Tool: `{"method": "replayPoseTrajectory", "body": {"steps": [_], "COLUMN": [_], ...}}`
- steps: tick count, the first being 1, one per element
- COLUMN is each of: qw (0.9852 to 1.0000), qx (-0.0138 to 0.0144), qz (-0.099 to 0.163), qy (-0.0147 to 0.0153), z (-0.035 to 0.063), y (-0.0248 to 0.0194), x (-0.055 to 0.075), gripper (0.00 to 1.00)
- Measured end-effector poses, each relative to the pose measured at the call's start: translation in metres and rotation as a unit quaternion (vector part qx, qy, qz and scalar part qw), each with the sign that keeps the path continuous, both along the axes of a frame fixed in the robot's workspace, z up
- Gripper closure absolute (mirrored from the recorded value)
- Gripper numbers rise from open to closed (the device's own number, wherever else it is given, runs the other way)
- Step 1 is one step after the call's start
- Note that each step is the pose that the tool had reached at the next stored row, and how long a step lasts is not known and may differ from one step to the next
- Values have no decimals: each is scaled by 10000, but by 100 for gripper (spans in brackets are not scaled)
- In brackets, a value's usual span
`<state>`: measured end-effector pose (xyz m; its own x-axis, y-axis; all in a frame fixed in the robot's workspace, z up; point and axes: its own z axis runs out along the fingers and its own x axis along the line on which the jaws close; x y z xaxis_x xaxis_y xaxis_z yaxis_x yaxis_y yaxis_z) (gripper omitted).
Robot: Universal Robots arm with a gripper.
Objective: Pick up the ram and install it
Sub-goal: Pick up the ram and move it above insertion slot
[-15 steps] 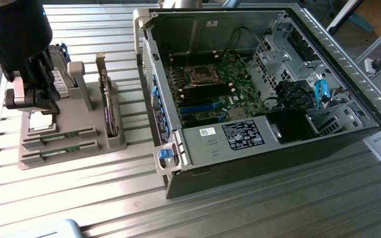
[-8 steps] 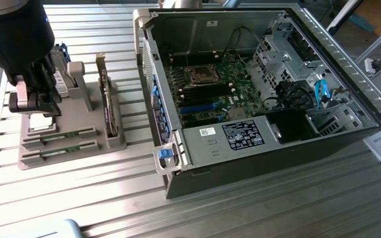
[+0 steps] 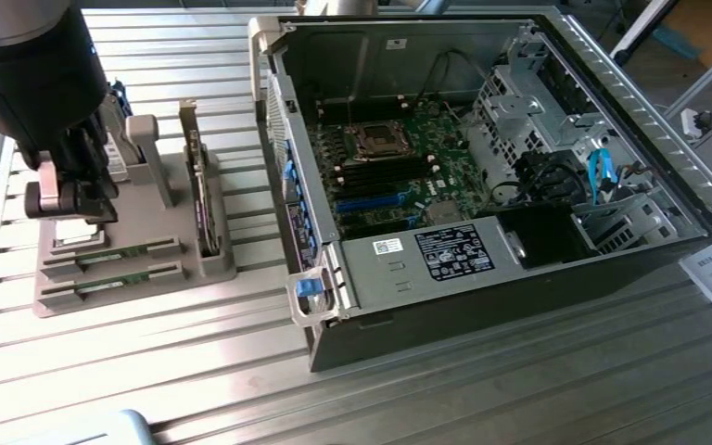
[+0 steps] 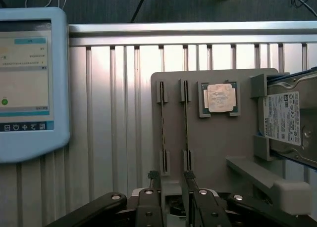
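Tool point(image 4: 171, 176) was open, jaws spread, poised over the grey holder point(image 4: 218, 148) on the counter point(image 4: 114, 113), ram point(image 4: 186, 128) stood on edge in a holder slot, computer case point(image 3: 455, 315) lay at the exterior view's right.

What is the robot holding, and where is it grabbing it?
Nothing. The open fingers are near the ram sticks in their holder.

jaws open at holder point(image 4: 218, 148) edge | ram point(image 4: 162, 128) and second stick point(image 4: 185, 128) edge-up in slots | hard drive point(image 4: 285, 120) beside
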<state>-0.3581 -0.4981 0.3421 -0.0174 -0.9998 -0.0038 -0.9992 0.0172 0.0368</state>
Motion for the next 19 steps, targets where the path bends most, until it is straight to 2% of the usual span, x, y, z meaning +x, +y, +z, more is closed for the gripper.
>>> {"method": "replayPoseTrajectory", "body": {"steps": [19], "qw": [10000], "qx": [0], "qz": [0], "qy": [1], "z": [-255], "y": [-12], "x": [0], "gripper": [69]}}
